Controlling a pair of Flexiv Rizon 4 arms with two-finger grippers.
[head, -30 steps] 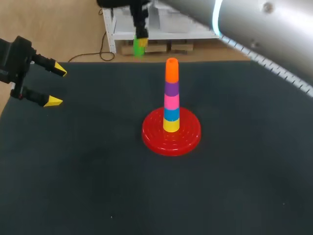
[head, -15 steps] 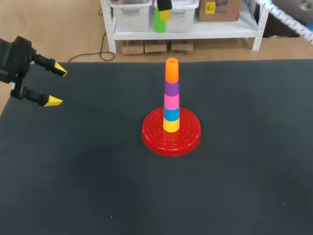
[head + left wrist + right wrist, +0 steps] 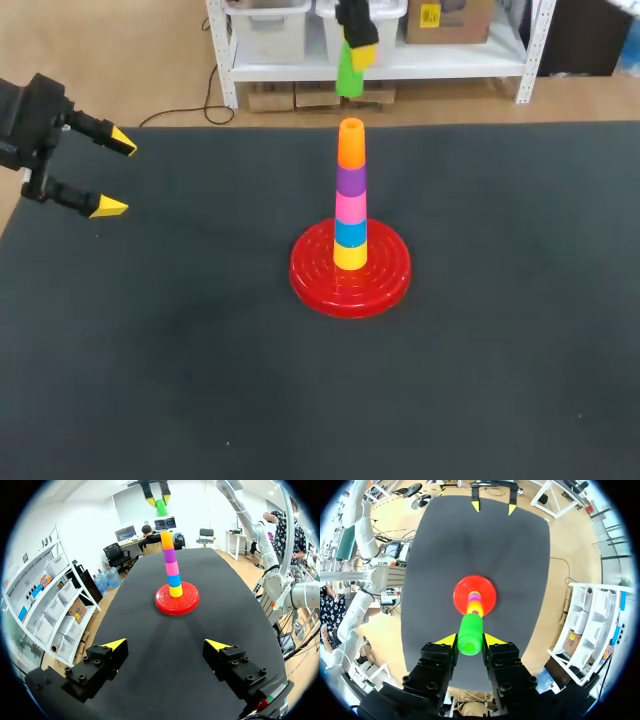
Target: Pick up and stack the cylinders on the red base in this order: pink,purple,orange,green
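**Green cylinder held over the stack**

Green cylinder (image 3: 470, 634) is clamped upright between the two yellow-tipped fingers of our right gripper (image 3: 470, 640), one finger on each side. In the right wrist view it hangs in the air above the stack, apart from the top piece. The red base (image 3: 385, 280) sits near the middle of the dark table (image 3: 200, 370). On its centre we see five pieces stacked upright, from the bottom: yellow cylinder (image 3: 350, 257), blue cylinder (image 3: 350, 233), pink cylinder (image 3: 350, 207), purple cylinder (image 3: 350, 181) and orange cylinder (image 3: 351, 145). Our left gripper (image 3: 115, 175) hangs at the far left edge of the table, well apart from the base. Its fingers stand wide apart, with nothing between them.
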